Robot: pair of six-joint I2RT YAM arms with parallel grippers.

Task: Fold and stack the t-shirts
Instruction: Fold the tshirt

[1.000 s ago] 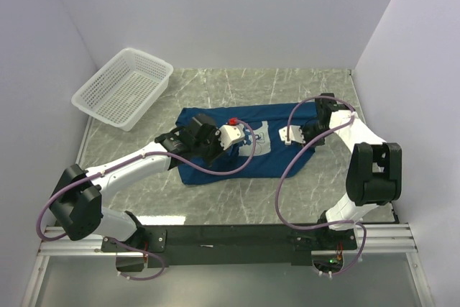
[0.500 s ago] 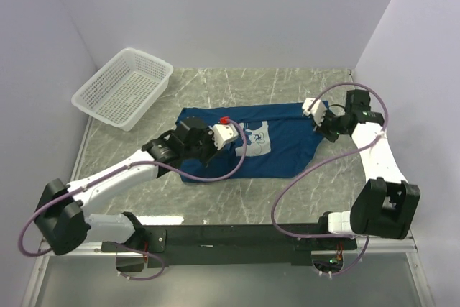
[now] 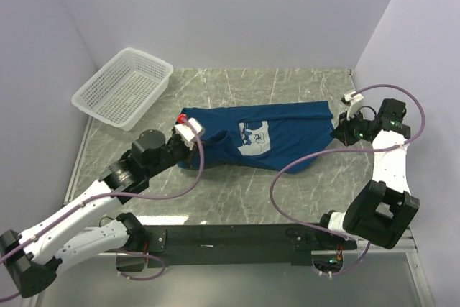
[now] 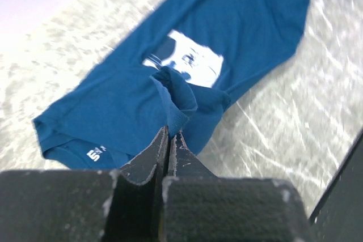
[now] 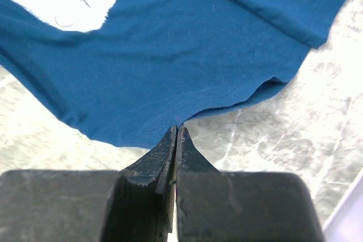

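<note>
One dark blue t-shirt (image 3: pixel 287 129) lies stretched across the marble table, its pale chest print (image 3: pixel 253 138) facing up. My left gripper (image 3: pixel 195 141) is shut on a bunched fold at the shirt's left end. In the left wrist view the jaws (image 4: pixel 173 132) pinch that fold, with the t-shirt (image 4: pixel 238 21) and print (image 4: pixel 187 60) beyond. My right gripper (image 3: pixel 338 124) is shut on the shirt's right end. In the right wrist view its tips (image 5: pixel 176 130) close on the hem of the t-shirt (image 5: pixel 187 43).
A white mesh basket (image 3: pixel 123 88) stands at the back left, tilted against the wall. Grey walls close in the table (image 3: pixel 237 203) at the back and on both sides. The black rail (image 3: pixel 230 236) with the arm bases runs along the near edge.
Both arms have pulled apart: the left gripper moved left and up, the right gripper moved right. The shirt between them has been drawn out longer and flatter.
</note>
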